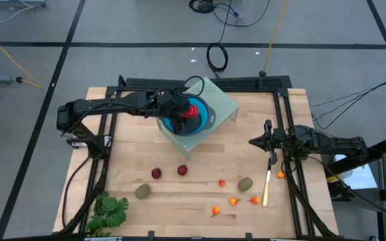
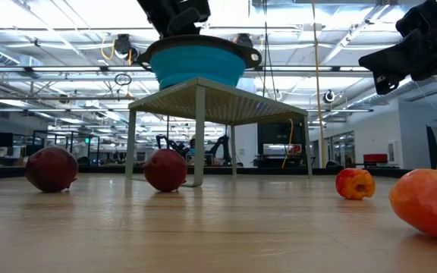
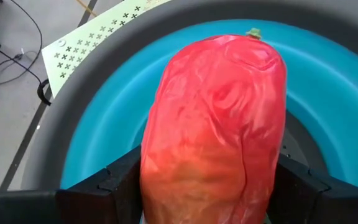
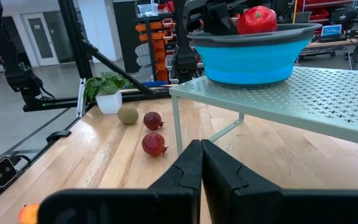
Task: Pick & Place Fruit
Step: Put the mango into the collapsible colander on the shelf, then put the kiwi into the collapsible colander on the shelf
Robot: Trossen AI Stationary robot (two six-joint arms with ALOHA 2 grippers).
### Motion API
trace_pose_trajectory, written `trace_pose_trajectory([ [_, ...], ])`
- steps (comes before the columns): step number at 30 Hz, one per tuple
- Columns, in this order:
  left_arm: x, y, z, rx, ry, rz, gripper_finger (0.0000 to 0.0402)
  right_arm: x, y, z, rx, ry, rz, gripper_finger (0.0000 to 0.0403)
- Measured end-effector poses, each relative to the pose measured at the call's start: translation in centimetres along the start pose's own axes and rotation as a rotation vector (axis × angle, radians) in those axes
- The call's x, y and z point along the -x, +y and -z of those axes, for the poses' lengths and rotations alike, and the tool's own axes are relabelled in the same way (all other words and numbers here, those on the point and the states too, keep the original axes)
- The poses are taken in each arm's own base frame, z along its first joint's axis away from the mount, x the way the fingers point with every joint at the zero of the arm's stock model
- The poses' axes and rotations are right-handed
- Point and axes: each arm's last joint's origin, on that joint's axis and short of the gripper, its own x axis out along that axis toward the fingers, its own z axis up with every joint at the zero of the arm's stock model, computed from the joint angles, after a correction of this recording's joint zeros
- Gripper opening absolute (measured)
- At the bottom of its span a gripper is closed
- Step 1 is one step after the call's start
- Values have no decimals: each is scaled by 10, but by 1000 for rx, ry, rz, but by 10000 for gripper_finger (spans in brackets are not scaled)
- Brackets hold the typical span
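Left wrist view: left gripper [image 3: 213, 186] clasps the red-orange fruit [image 3: 219, 118], hiding most of the bowl [image 3: 104, 130].

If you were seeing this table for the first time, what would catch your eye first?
The bright blue bowl on its pale perforated stand at the table's back, where the left gripper holds a red-orange fruit in its jaws above the bowl. Nearer the front, two dark-red balls lie on the wood.

A large robotics lab or industrial workshop: a bare grey concrete floor with black tape lines [image 1: 59, 67] and loose cables [image 1: 217, 56] toward twelve o'clock, exposed ceiling ducts and strip lights [image 2: 51, 45], and orange-stocked parts shelving [image 4: 157, 43].
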Motion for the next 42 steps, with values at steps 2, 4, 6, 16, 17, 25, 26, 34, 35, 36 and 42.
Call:
trace_pose_trajectory([
  [2,0,1,0,14,2,0,255,0,0,0,0,0,0,0],
  [4,0,1,1,25,5,-1,255,0,0,0,0,0,0,0],
  [6,0,1,1,33,6,-2,255,0,0,0,0,0,0,0],
  [16,0,1,1,59,6,-2,257,0,0,0,0,0,0,0],
  [17,0,1,1,60,6,-2,260,0,0,0,0,0,0,0],
  [25,0,1,1,81,6,-3,309,0,0,0,0,0,0,0],
  [26,0,1,1,81,6,-3,313,0,0,0,0,0,0,0],
  [34,1,3,0,75,3,-54,313,0,0,0,0,0,0,0],
  [35,2,4,0,75,-1,-66,310,0,0,0,0,0,0,0],
  [36,3,4,0,76,-4,-77,308,0,0,0,0,0,0,0],
  [42,16,6,-4,101,-61,-93,298,0,0,0,0,0,0,0],
])
